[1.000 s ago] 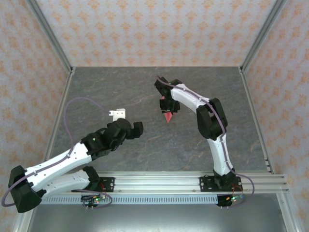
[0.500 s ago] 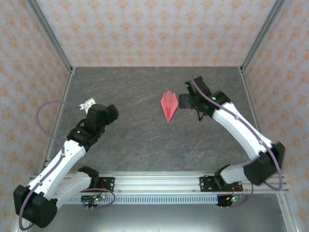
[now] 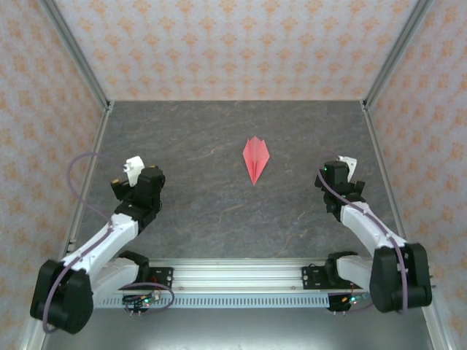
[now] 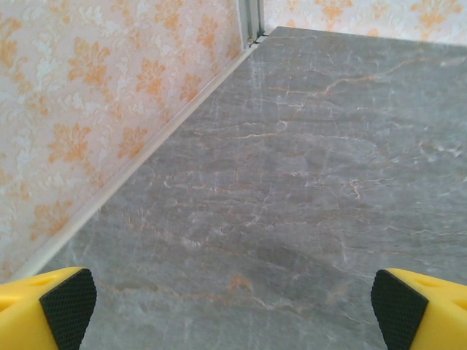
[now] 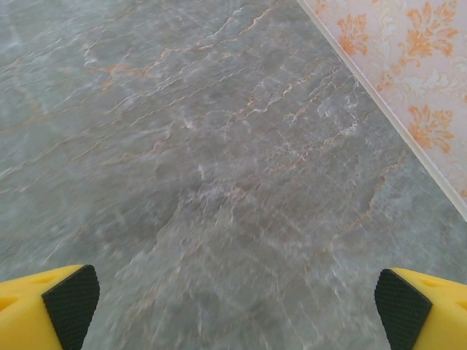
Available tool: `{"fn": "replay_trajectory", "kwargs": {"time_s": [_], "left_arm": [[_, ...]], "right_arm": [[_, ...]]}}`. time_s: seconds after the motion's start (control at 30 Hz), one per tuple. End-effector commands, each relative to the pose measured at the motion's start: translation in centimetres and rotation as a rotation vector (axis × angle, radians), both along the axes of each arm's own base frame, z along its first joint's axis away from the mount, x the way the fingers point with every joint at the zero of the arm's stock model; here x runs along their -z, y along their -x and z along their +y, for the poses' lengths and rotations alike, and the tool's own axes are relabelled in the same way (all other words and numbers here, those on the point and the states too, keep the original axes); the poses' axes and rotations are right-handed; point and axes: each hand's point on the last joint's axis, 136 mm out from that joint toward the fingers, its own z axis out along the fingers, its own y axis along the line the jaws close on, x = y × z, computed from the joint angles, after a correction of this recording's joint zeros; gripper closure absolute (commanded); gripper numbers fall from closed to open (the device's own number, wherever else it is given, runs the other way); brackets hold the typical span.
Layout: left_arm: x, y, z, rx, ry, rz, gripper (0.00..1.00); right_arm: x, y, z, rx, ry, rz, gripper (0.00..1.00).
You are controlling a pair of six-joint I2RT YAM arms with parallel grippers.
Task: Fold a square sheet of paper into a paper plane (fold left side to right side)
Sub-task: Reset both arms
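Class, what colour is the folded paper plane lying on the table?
Salmon pink paper plane, clearest in the top external view.

Even, bright diffuse light, shadows faint. Top view sharp; right wrist view's tabletop point(image 5: 219, 182) slightly motion-blurred. No glare.

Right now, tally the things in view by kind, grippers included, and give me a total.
paper plane: 1
grippers, both open and empty (left gripper, right gripper): 2
Total: 3
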Motion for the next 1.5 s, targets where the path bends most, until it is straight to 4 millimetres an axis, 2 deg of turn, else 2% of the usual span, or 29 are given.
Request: {"fn": "replay_trajectory", "kwargs": {"time_s": [0.0, 0.03, 0.1, 0.23, 0.37, 0.47, 0.57, 0.67, 0.77, 1.47], "left_arm": [[-0.1, -2.6, -0.9, 0.096, -0.090, -0.010, 0.00], [0.5, -3.2, -1.3, 0.123, -0.090, -0.009, 0.00], [1.3, -4.2, -2.3, 0.188, -0.079, -0.043, 0.00], [1.4, -5.7, -3.5, 0.289, -0.039, -0.099, 0.00], [1.7, -6.6, -4.0, 0.370, -0.007, -0.122, 0.00], [2.7, -7.0, -3.6, 0.381, 0.005, -0.152, 0.00], [4.5, -8.1, -3.6, 0.392, 0.024, -0.129, 0.01], [4.8, -9.1, -3.3, 0.396, 0.059, -0.087, 0.00], [5.0, -9.2, -2.5, 0.370, 0.093, -0.067, 0.00], [5.0, -9.3, -2.7, 0.384, 0.096, -0.066, 0.00]], "right_arm": [[-2.1, -3.6, 0.2, -0.026, -0.010, -0.224, 0.00], [-1.7, -3.9, 0.2, -0.030, -0.010, -0.232, 0.00], [-2.2, -4.8, 0.7, -0.067, -0.015, -0.273, 0.00], [-2.5, -5.9, 1.5, -0.129, -0.029, -0.348, 0.00], [0.1, -6.9, 2.2, -0.175, -0.055, -0.353, 0.00], [0.7, -7.8, 2.5, -0.191, -0.072, -0.281, 0.00], [0.7, -7.9, 2.3, -0.190, -0.084, -0.292, 0.00], [0.8, -7.8, 2.2, -0.189, -0.081, -0.293, 0.00], [0.8, -7.8, 2.3, -0.191, -0.081, -0.289, 0.00], [0.7, -7.8, 2.3, -0.192, -0.082, -0.290, 0.00]]}}
